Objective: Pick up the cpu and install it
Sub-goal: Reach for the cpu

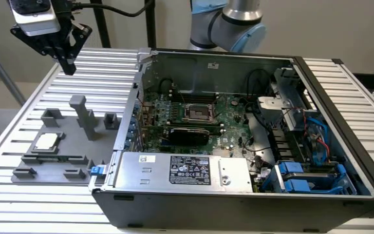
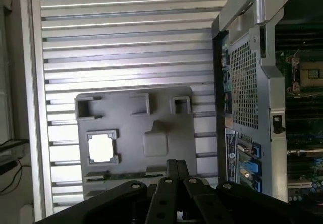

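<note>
So, progress: 0 of 2 steps done, as I judge it.
Cpu [image 1: 47, 141] [image 2: 101, 147]: seated in the grey fixture [image 1: 70, 148] [image 2: 132, 133], well apart from the socket [image 1: 196, 113].
My pincer [image 1: 68, 69] [image 2: 174, 167]: together, empty, high above the fixture.

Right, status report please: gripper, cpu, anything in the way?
Gripper high over the table, jaws shut, empty. Cpu seated in grey holder, untouched. Top of cpu bare; tall post stands nearby on holder.
</note>
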